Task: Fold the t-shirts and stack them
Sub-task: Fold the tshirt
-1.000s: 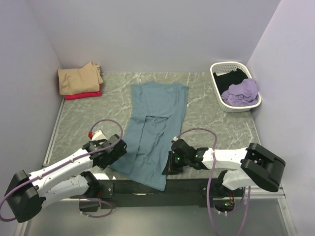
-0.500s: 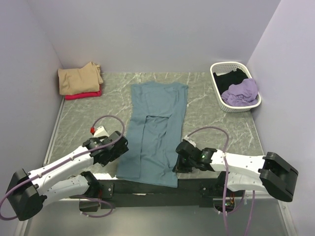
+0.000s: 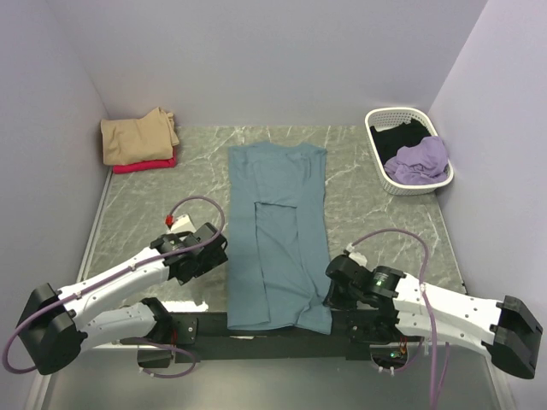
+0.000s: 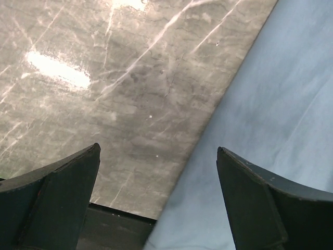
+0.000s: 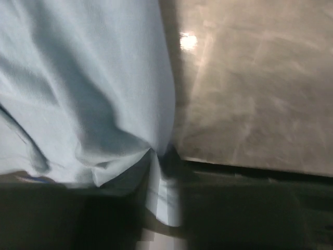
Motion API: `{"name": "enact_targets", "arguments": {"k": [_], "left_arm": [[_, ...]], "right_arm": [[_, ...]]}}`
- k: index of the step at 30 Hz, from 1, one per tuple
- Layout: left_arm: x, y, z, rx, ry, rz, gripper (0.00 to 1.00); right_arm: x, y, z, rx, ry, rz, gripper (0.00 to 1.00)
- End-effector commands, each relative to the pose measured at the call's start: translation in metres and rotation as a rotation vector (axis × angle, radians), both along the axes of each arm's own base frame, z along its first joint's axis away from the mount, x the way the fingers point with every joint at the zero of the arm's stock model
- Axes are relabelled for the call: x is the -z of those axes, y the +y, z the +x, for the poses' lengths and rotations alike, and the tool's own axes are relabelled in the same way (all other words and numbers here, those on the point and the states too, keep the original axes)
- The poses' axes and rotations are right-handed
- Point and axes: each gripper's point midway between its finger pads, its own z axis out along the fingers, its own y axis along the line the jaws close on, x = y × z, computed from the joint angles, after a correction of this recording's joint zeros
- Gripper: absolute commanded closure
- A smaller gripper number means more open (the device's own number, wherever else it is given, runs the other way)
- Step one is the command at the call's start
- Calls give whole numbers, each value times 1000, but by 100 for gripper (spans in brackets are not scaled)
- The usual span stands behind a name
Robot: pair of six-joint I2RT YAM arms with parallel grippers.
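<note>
left claw [image 4: 157, 150] gapes wide over an edge of the teal t-shirt [image 3: 278, 231]; right claw [image 3: 333, 292] at its near hem, grip unclear.

Grey-green marbled table top [image 3: 385, 222], veined in white, lying between three pale-lilac walls [image 3: 273, 60]. At its far right corner, just beside the right-hand wall: a white lattice-sided plastic basket [image 3: 416, 189], upright. Along the left edge, a thin metal rail [image 3: 97, 218]. Across the near edge, a black bar [image 3: 205, 326], and below that a strip of brushed grey metal [image 3: 273, 384]. Close up from the left wrist, a bright streak of glare [image 4: 57, 70] on the stone
</note>
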Motion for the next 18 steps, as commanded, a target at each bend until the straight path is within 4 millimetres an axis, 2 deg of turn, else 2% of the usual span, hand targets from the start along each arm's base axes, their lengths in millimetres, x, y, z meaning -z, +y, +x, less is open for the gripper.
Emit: {"name": "enact_targets", "arguments": {"k": [1,2,3,5,6,7,8,9,10,11,12,13,14,15,16,17,18], "left_arm": [[-16,-16,14,54,-46,-25,1],[-16,-17,16,62,-48,-20,0],[-22,-20,20,78,-64,-19,1],[-29,-23,33,89,-109,0,1],[-39,-26,42,101,-144,9,1],[-45,-27,51,101,-166,19,1],[-49,-29,61,120,-186,45,1],[-66,-36,75,125,-224,33,0],[-74,-34,89,113,-245,36,0],[-73,-40,100,132,-234,35,0],[-92,-48,120,162,-287,22,0],[-98,-41,138,138,-300,20,1],[-91,-42,152,143,-285,38,0],[-106,-51,172,182,-331,12,1],[-109,-43,190,165,-347,16,1],[-96,-43,205,172,-322,30,1],[-112,-51,223,204,-354,-6,1]], "right_arm": [[-6,-23,4,61,-35,-83,38],[-18,-16,15,57,-87,-57,31],[-24,-13,19,62,-108,-47,19],[-50,-9,37,75,-191,-45,18],[-59,-14,51,95,-255,-88,16],[-79,-11,63,114,-300,-86,11],[-88,-13,72,113,-338,-109,9],[-92,-16,84,120,-363,-152,8],[-110,-10,100,131,-404,-131,7],[-114,-22,118,152,-425,-173,7],[-114,-23,132,149,-430,-196,8],[-128,-14,152,151,-477,-143,9],[-131,-31,174,180,-504,-183,10],[-128,-33,188,174,-498,-203,10],[-150,-28,212,184,-546,-161,9],[-156,-32,227,165,-569,-189,9],[-146,-37,246,171,-537,-221,10]]}}
